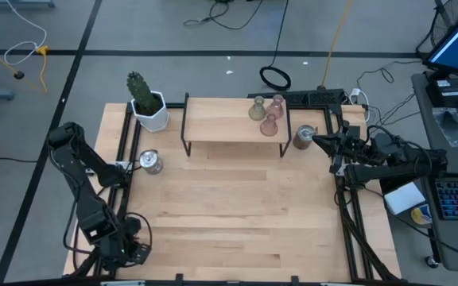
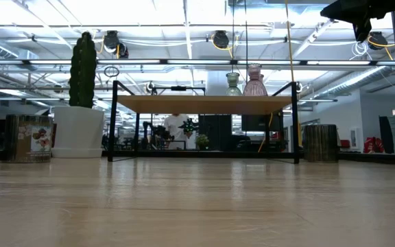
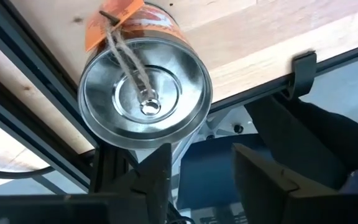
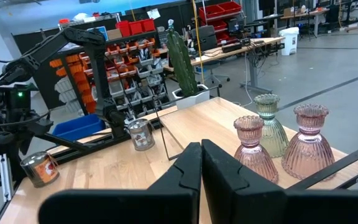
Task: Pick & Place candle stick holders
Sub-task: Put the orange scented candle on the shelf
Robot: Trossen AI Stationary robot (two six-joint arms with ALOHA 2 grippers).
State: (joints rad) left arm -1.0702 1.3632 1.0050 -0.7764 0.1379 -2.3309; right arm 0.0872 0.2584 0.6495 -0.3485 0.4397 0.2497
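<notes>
Beside the shelf (image 1: 235, 127), we see the right gripper (image 1: 318, 140) extended level, fingers closed empty; left gripper (image 1: 130, 165) parted.

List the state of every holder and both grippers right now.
Two pale pink glass vase-shaped holders: upright on wooden shelf.
Olive-green glass vase-shaped holder: upright there.
Three shiny silver cups: upright on table, free.
Left gripper: fingers open, empty.
Right gripper: fingers shut, empty.
</notes>
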